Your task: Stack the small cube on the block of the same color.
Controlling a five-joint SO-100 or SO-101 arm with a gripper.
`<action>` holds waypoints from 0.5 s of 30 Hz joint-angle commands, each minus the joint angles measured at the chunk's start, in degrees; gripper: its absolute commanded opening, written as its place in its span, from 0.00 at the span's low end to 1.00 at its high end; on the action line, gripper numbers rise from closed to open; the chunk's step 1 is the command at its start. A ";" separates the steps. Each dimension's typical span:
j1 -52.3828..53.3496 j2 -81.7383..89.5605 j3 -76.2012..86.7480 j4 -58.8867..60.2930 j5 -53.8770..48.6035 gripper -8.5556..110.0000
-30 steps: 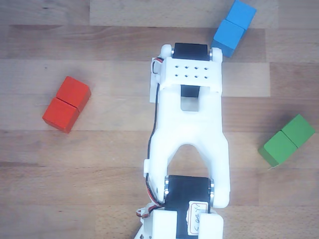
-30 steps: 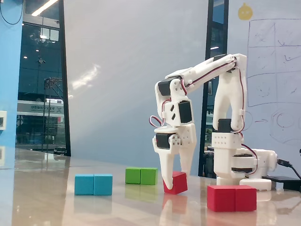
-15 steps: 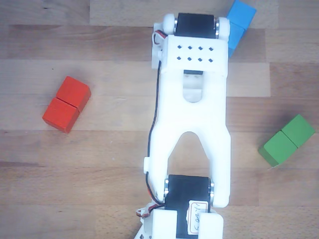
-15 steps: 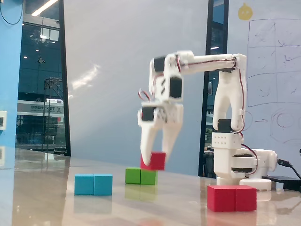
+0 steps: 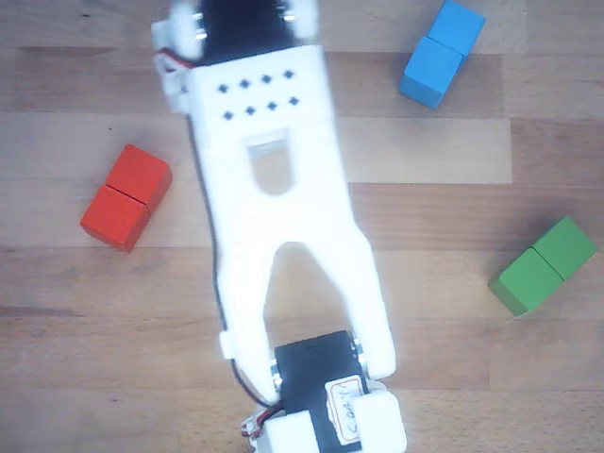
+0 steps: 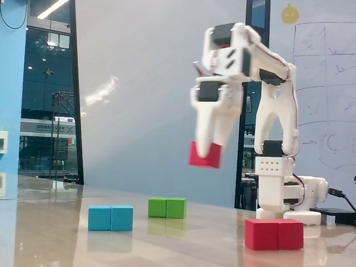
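Small red cube (image 6: 204,155) is up in the air now, pinched between the gripper (image 6: 207,153) fingers, jaws closed down to cube width. A second ago it sat on the table with the fingers around it; half a second ago it hung a little above the table; now it's lifted well clear of everything. In the fixed view the arm has also swung right, toward the red two-cube block (image 6: 274,233), which sits flat on the table near the robot base (image 6: 286,194), untouched. The other view from above agrees: the arm's white link (image 5: 274,208) has rotated toward the left of that picture, where the red block (image 5: 125,197) lies at an angle, still well apart from the arm. The cube itself is hidden under the arm there. Blue two-cube block (image 5: 440,51) and green block haven't moved. So: grasp and lift done, transport underway. My read is it's roughly halfway; what's left is to finish the swing, line up over the red block and lower. Block is skewed, so wrist yaw will matter for a clean stack.
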 commanded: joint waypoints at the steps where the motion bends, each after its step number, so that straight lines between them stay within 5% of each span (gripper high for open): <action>1: -7.73 1.14 -5.98 0.44 0.09 0.10; 15: -25.40 -4.22 -5.98 0.35 0.18 0.10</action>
